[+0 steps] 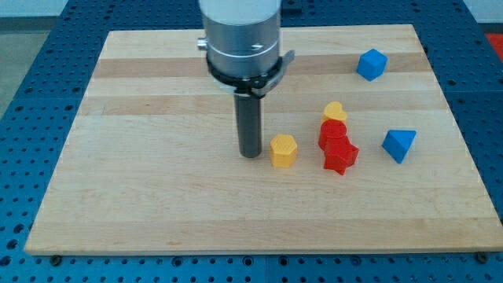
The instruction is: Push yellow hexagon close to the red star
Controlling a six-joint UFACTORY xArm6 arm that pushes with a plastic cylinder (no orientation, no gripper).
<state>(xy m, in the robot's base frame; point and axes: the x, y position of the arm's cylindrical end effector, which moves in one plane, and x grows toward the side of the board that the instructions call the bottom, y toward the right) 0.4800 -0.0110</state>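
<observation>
One short gap is remaining: my tip [251, 154], a bare rod with no jaws, is sitting just left of the yellow hexagon [284, 149], which is lying near the red star [340, 156].

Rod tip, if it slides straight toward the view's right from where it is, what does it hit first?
Most likely the yellow hexagon, just right of my tip; the red star lies beyond.

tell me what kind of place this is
Probably a robotics lab bench: a wooden board sits on a blue perforated table, my tip rests just left of the yellow hexagon, near the red star.
</observation>
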